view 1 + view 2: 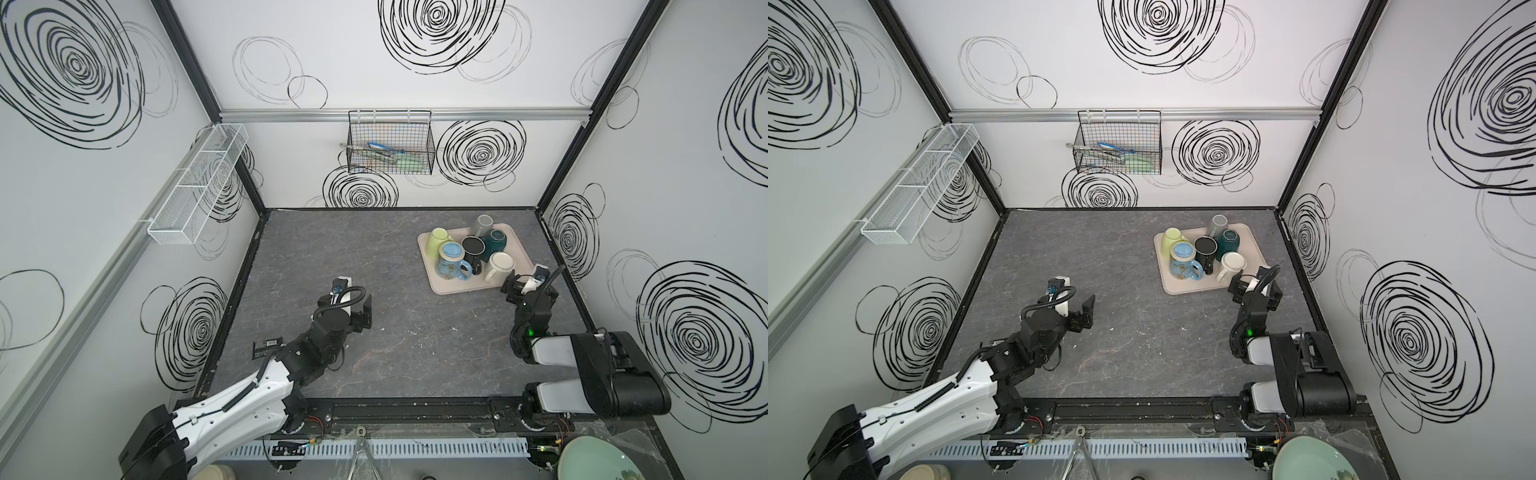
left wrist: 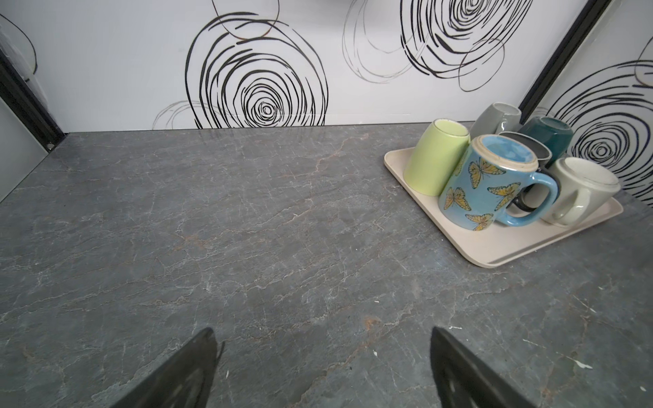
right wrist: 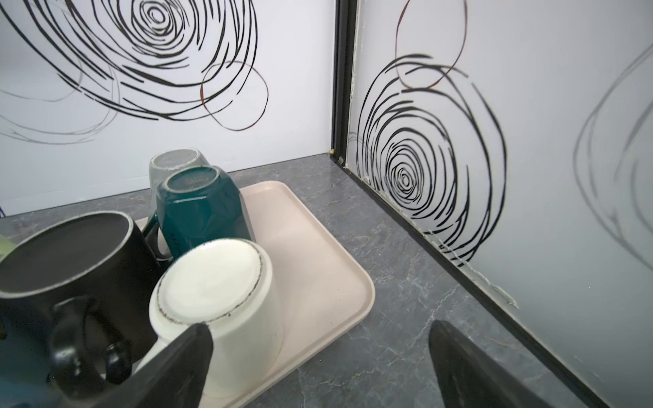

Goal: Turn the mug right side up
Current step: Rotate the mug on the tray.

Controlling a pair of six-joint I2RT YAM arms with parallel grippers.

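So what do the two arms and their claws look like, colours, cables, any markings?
The left arm has a white shell, black joints, a ribbed black cable and a barcode label. The right arm is black with pale grey panels, a small green light and its own black cable. The left claw and the right claw have dark, tapering fingers.

**Six mugs on a tray**

The tray (image 1: 1187,286) lies near the far right corner of the tabletop (image 1: 1142,353). On it crowd a lime mug (image 1: 1170,239), blue mug (image 1: 1183,259), black mug (image 1: 1205,248), teal mug (image 1: 1228,241), grey mug (image 1: 1217,224) and white mug (image 1: 1232,262). The right gripper (image 1: 1252,283) hangs at the tray's near right corner, just beside the white mug. The left gripper (image 1: 1077,306), jaws wide apart, is left of the tabletop's middle.
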